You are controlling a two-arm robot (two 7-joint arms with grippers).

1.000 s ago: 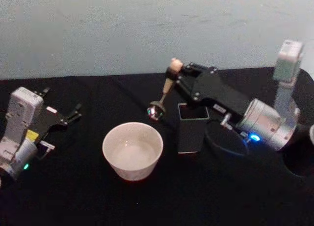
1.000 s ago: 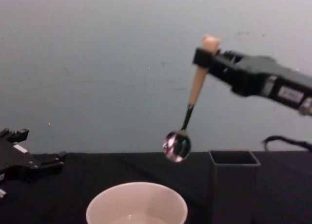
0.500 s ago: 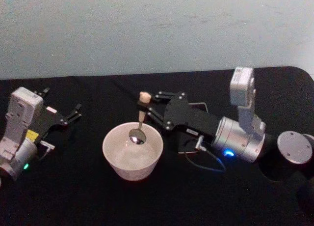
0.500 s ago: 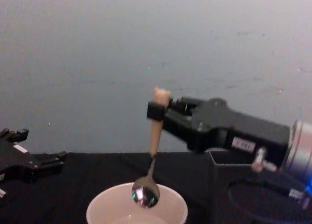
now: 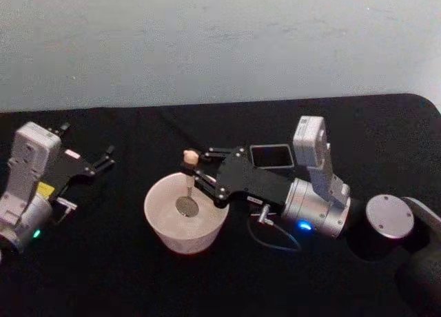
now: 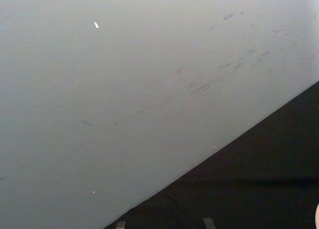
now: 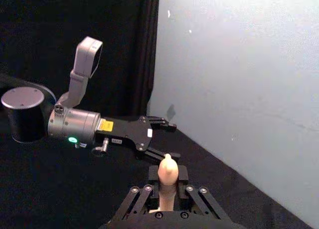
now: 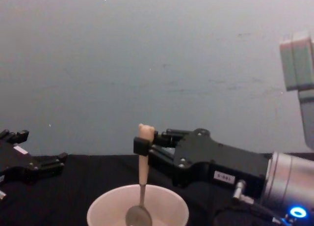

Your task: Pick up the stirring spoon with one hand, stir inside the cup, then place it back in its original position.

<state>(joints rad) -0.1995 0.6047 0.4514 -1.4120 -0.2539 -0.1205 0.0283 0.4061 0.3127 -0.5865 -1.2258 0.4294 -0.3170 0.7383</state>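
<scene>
- Black, matte and angular, the right gripper (image 5: 196,167) reaches out over the cup (image 5: 180,238) on a smooth silver-grey cylindrical arm. A small white label shows on its side in the chest view.
- Its two fingers are clamped on the upper part of the stirring spoon (image 5: 187,182), just under the small rounded knob that tops the pale beige handle.
- The spoon hangs close to upright. Its slim handle narrows downward to a dull silvery oval bowl, which sits inside the cup, below the rim. Whether the bowl touches the cup's floor cannot be told.
- The cup is wide, round and cream-white, with a thin rim and smooth walls that taper to a narrower base. It stands on the black table cloth (image 5: 103,262).
- The dark grey holder (image 5: 270,155), square-mouthed and straight-sided, stands just behind the right gripper's body, to the right of the cup and apart from it.
- The left gripper (image 5: 85,142), black with thin linkage fingers spread apart and holding nothing, rests low at the left side of the table, well apart from the cup.
- Behind the table rises a flat, pale grey wall (image 5: 220,41) with faint scuffs.
</scene>
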